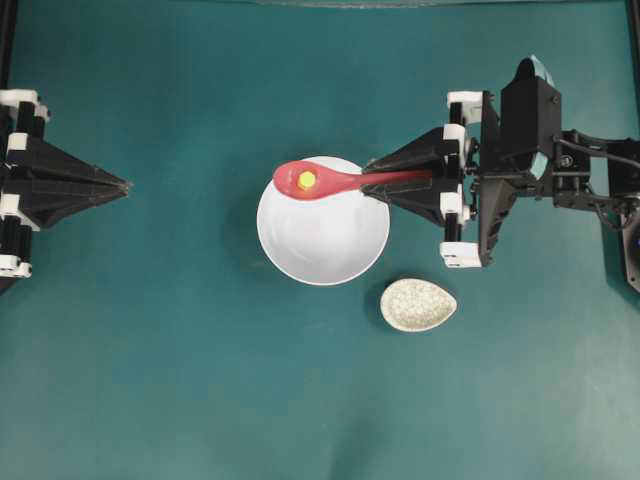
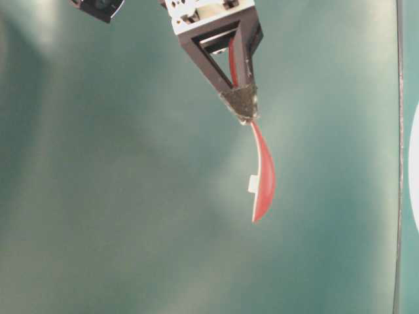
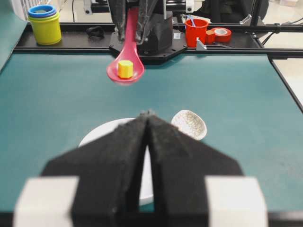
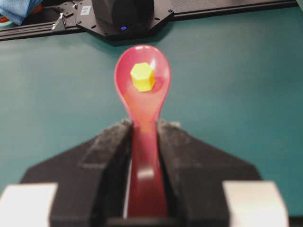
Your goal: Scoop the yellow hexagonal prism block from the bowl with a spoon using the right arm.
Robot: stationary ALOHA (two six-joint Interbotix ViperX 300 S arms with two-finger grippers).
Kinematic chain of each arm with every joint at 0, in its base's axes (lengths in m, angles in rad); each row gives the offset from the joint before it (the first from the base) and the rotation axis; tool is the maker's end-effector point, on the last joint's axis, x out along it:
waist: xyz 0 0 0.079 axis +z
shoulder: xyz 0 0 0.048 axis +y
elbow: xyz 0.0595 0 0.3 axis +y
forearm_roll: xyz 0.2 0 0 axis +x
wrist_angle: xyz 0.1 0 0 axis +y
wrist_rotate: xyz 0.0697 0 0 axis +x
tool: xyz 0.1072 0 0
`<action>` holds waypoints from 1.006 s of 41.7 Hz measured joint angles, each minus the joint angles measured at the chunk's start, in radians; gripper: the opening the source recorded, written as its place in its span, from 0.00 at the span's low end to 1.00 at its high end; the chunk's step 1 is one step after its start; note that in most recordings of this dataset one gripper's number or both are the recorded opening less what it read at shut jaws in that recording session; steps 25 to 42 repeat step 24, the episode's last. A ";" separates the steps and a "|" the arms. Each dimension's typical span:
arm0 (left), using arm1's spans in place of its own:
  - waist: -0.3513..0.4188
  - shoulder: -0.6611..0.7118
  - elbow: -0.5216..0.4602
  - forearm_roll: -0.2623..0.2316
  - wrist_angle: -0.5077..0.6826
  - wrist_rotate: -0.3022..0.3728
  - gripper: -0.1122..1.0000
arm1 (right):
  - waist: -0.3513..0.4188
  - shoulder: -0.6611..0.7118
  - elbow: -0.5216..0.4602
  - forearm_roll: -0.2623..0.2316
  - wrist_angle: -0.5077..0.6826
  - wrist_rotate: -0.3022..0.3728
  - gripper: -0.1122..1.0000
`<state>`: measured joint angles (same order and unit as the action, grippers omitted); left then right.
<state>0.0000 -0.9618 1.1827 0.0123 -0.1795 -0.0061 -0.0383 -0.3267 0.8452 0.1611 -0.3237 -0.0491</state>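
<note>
Overhead exterior view: the yellow hexagonal prism block [image 1: 307,181] sits in the scoop of the spoon [image 1: 330,180], raised over the white bowl's [image 1: 322,245] far rim. Right tool [image 1: 372,181], reaching level, pinches its handle. Left tool [image 1: 126,185] rests pressed together, well apart.

Block [image 1: 307,181] in spoon [image 1: 330,181] above bowl [image 1: 323,235]

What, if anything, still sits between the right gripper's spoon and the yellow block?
Nothing visible. The block already lies in the scoop of the spoon, clamped by the right gripper and held above the bowl.
</note>
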 measured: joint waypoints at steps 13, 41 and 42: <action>0.000 0.000 0.000 0.002 0.000 0.000 0.10 | 0.000 0.000 0.000 0.000 -0.026 -0.002 0.30; 0.002 0.000 0.000 0.000 -0.002 -0.009 0.10 | 0.000 0.000 0.000 0.000 -0.040 -0.002 0.30; 0.002 0.000 0.000 0.000 -0.002 -0.009 0.10 | 0.000 0.000 0.000 0.000 -0.040 -0.002 0.30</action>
